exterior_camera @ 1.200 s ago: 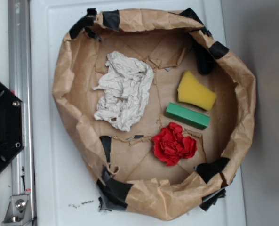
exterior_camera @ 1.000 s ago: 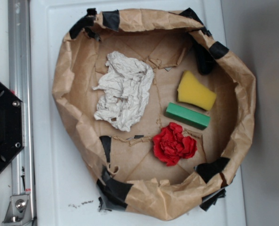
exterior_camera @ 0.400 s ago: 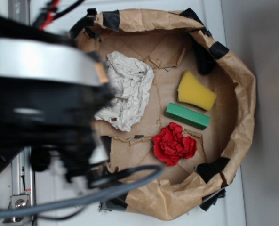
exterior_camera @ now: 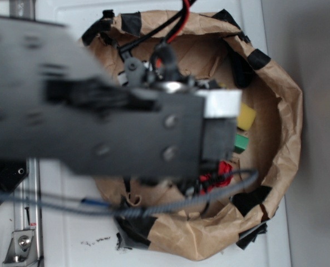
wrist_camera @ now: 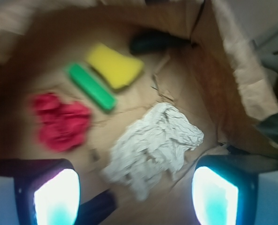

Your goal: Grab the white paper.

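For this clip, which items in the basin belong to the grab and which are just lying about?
Part of the job:
- white paper, crumpled, on the brown paper lining
- gripper, jaws open, the wad lying between its fingers in the wrist view

Just lying about:
- yellow sponge
- green block, beside the sponge
- red paper ball

- Broad dark grey arm link [exterior_camera: 87,119], blurred, filling the left and middle of the exterior frame, with round screws on its flat face.
- Silver-white band [exterior_camera: 223,104] at the link's right end.
- Red and black cables [exterior_camera: 173,28] leaving toward the upper middle.
- Grey braided cable [exterior_camera: 153,207] looping along the lower middle.
- End effector [wrist_camera: 136,197] with two pale, cyan-tinted finger pads [wrist_camera: 56,197] in black housings, lower corners of the wrist frame.
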Available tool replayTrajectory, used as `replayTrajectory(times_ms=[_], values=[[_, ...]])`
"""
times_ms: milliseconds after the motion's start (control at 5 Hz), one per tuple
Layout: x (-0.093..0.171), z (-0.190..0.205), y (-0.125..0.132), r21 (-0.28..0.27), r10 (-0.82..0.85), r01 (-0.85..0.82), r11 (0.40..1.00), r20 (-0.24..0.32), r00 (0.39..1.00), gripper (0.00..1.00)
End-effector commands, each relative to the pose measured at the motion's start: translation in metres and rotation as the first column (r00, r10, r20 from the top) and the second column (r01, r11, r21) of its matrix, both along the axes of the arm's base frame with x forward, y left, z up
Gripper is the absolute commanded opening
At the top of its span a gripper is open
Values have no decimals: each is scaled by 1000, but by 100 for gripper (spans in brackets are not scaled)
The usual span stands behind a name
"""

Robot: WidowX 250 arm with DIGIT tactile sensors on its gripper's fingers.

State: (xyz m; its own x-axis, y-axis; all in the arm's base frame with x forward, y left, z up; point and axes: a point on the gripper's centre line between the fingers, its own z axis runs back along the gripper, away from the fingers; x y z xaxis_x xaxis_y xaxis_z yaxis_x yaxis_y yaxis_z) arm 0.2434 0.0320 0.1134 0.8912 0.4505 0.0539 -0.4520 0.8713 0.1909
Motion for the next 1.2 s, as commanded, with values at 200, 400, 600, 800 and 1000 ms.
replayTrajectory(times_ms=[200,400,600,800,1000], values=[[27,-75,1,-196,-211,205,959,-7,977,100],[34,-80,-14,-246,-206,187,951,-54,977,100],[34,-81,-13,-231,-170,152,961,-59,984,0],[30,-78,-12,-209,-156,142,968,-55,986,0],[19,-69,-10,-213,-121,104,972,-68,990,0]])
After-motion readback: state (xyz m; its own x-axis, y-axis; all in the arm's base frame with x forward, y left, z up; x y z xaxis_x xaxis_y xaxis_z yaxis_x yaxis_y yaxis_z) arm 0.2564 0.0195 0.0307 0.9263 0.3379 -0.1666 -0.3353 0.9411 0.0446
